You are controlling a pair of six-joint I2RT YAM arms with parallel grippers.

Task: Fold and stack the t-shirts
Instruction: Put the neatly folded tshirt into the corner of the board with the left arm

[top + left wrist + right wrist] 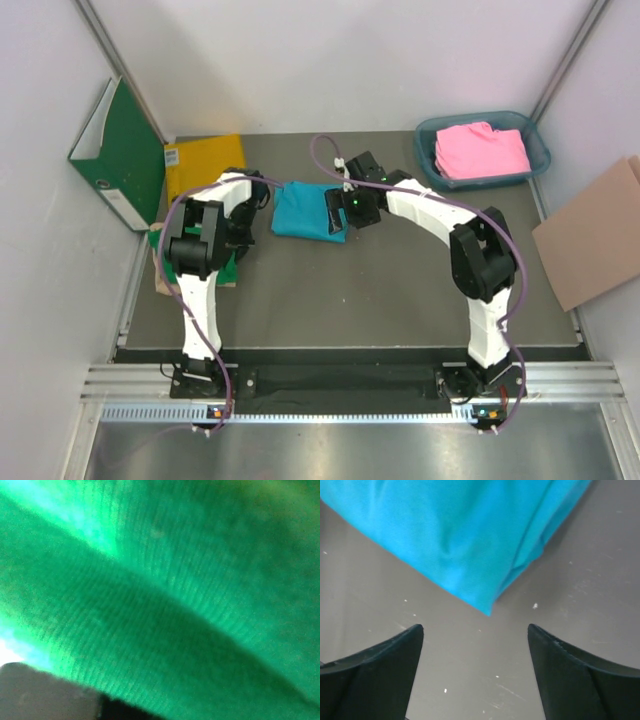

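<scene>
We see the right gripper [475, 628] with fingers wide apart, holding nothing, just off a corner of the folded blue shirt [455, 535] at the middle of the table [380, 290]. Green shirt [160, 600] fills the view at the left gripper [243, 228], so we cannot tell its grip. The pink shirt [483, 150] lies in the bin [428, 140].

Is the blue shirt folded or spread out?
Folded: the blue shirt lies as a compact rectangle, and the right wrist view shows stacked layers at its corner.

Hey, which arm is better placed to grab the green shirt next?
Left. Its wrist camera is filled with the green shirt, though we cannot tell whether the gripper already holds it. The right gripper hangs open at a corner of the turquoise shirt, farther from the green one.
</scene>
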